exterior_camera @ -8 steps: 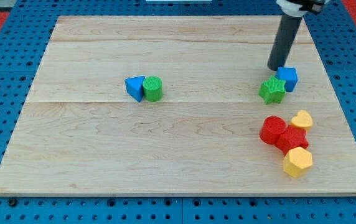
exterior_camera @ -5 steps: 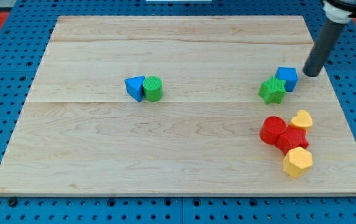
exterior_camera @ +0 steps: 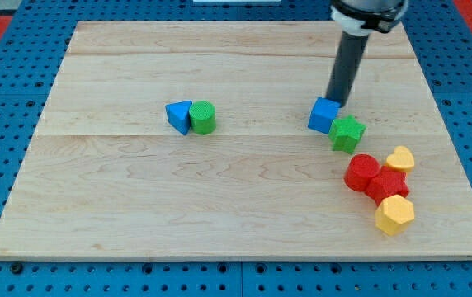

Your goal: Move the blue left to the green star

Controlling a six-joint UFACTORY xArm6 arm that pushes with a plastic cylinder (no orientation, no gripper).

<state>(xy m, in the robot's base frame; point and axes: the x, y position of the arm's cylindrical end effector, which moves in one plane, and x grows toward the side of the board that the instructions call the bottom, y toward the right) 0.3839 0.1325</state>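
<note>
A blue cube (exterior_camera: 324,115) sits right of the board's middle, touching the upper left of the green star (exterior_camera: 347,133). My tip (exterior_camera: 336,101) is at the cube's upper right edge, touching it or nearly so. A blue triangle (exterior_camera: 178,116) lies left of centre, touching a green cylinder (exterior_camera: 203,117) on its right.
At the view's lower right sit two red blocks (exterior_camera: 361,172) (exterior_camera: 389,186), a yellow heart (exterior_camera: 400,158) and a yellow hexagon (exterior_camera: 395,214), clustered together just below the green star. The wooden board (exterior_camera: 137,214) lies on a blue pegboard.
My tip swung from the right of the blue cube back to its upper right. The blue cube moved from the star's upper right to its upper left; the star shifted down and left.
</note>
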